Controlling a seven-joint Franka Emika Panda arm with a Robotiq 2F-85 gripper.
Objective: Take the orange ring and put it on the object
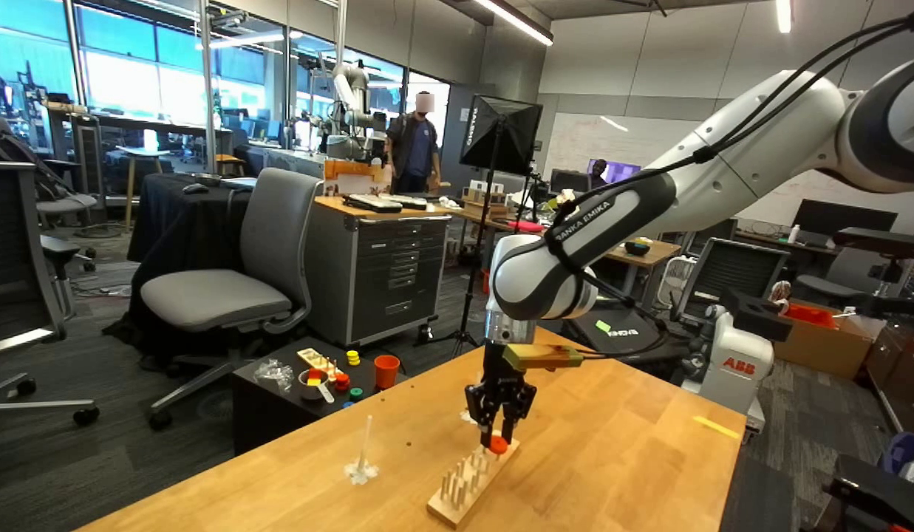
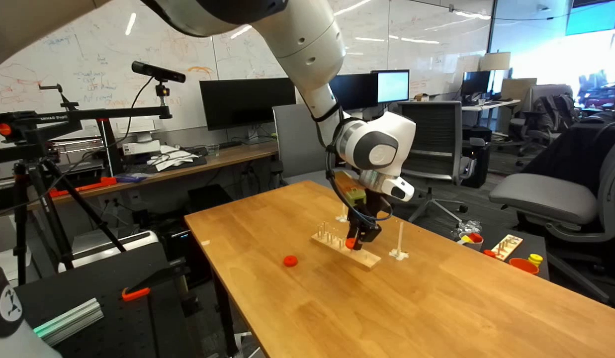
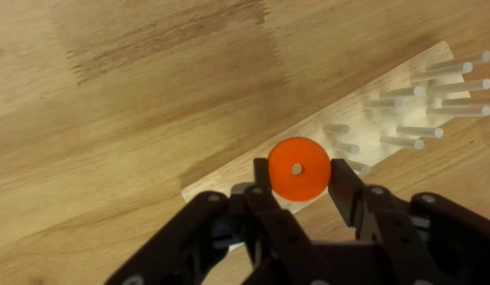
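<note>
The orange ring [image 3: 299, 188] is round and flat with a small centre hole. It also shows in both exterior views [image 1: 498, 445] [image 2: 350, 243]. My gripper [image 3: 299, 171] is shut on it, one finger against each side. The gripper points down in both exterior views [image 1: 497, 437] [image 2: 357, 244]. The object, a long pale wooden block [image 3: 221, 178], lies beneath the ring on the table [image 1: 492, 470] [image 2: 364, 263]. Several upright pegs [image 3: 421, 132] stand on it. A pale spot shows in the ring's hole; I cannot tell whether it is a peg or the block.
Another orange ring [image 2: 290, 260] lies on the wooden table [image 2: 411, 308]. A thin upright stem with a whitish base [image 2: 399, 241] stands beside the block, and a second stem [image 2: 344, 214] stands behind it. A low black table [image 1: 279, 406] holds an orange cup [image 1: 386, 372] and small pieces.
</note>
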